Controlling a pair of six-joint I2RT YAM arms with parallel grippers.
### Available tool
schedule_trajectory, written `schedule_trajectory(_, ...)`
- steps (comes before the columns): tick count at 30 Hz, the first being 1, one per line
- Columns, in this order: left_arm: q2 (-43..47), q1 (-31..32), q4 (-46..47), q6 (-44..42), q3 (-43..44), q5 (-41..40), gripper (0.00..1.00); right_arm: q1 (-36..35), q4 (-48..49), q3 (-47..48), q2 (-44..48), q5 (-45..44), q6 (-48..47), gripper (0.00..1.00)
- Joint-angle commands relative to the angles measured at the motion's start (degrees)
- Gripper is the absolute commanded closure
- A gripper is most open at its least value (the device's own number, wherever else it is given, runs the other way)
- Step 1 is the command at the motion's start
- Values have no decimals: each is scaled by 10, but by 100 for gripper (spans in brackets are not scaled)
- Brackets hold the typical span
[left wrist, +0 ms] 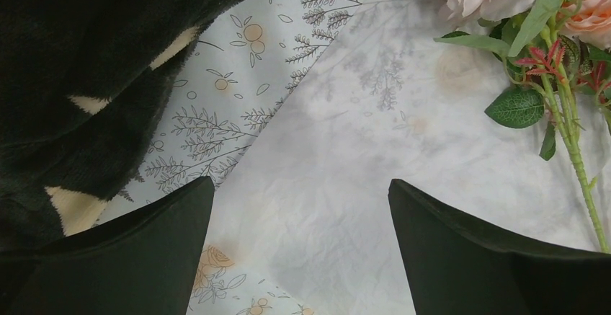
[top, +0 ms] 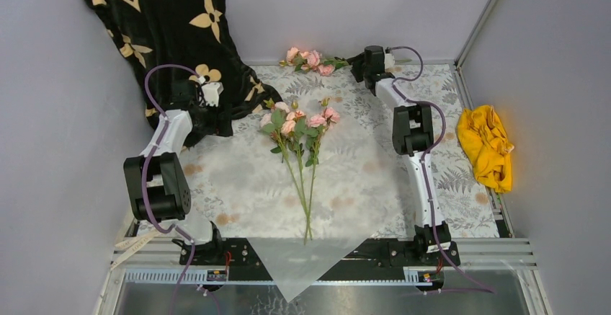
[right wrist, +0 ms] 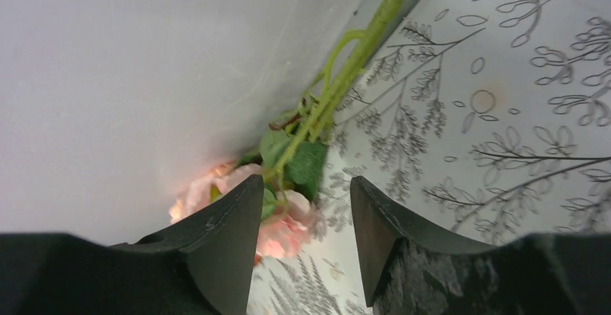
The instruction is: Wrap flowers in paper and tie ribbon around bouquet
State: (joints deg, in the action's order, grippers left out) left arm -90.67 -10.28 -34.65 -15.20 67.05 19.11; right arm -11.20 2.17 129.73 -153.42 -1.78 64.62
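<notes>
Several pink-rose flowers [top: 299, 124] lie with their stems toward me on the translucent white paper [top: 310, 257], whose near corner hangs over the table's front edge. One more rose sprig [top: 310, 60] lies along the back wall. My right gripper [top: 354, 64] is at that sprig's stem, just below the blooms. In the right wrist view its jaws [right wrist: 306, 192] stand apart over the pink rose [right wrist: 288, 232], gripping nothing. My left gripper [top: 216, 113] hovers wide open [left wrist: 302, 192] over the paper [left wrist: 375, 127], by the black cloth's edge. The cream ribbon [top: 133, 246] lies at the near left.
A black cloth with cream flower shapes [top: 166, 27] drapes from the back left onto the table. A yellow cloth [top: 486, 145] lies bunched at the right edge. The grey leaf-patterned tablecloth [top: 447, 185] covers the table, with walls close at the back and sides.
</notes>
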Motion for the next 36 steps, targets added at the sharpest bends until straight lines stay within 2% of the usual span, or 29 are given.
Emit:
schedule_trajectory(1, -18, -3, 20, -3, 21, 7, 2, -7, 54, 62, -17, -83, 110, 45)
schedule_trajectory(4, -24, -3, 20, -3, 23, 5, 2, -8, 83, 67, -44, -102, 135, 45)
schedule_trajectory(10, -29, -2, 20, -6, 23, 1, 2, -9, 70, 133, -113, -118, 188, 45)
schedule_trajectory(19, -47, -2, 18, -4, 32, -1, 2, -28, 102, 180, -169, -151, 185, 43)
schedule_trajectory(23, -48, -3, 17, -2, 34, 0, 2, -29, 147, 218, -213, -186, 167, 58)
schedule_trajectory(25, -48, -3, 16, -1, 34, 0, 2, -28, 172, 212, -217, -214, 140, 76)
schedule_trajectory(29, -47, -2, 12, 1, 40, -2, 2, -17, 229, 221, -231, -198, 104, 99)
schedule_trajectory(32, -45, -2, 9, 3, 43, -2, 2, -10, 266, 190, -203, -159, 72, 100)
schedule_trajectory(36, -33, -3, 8, 4, 37, -8, 2, -2, 350, 64, -94, -99, 61, 100)
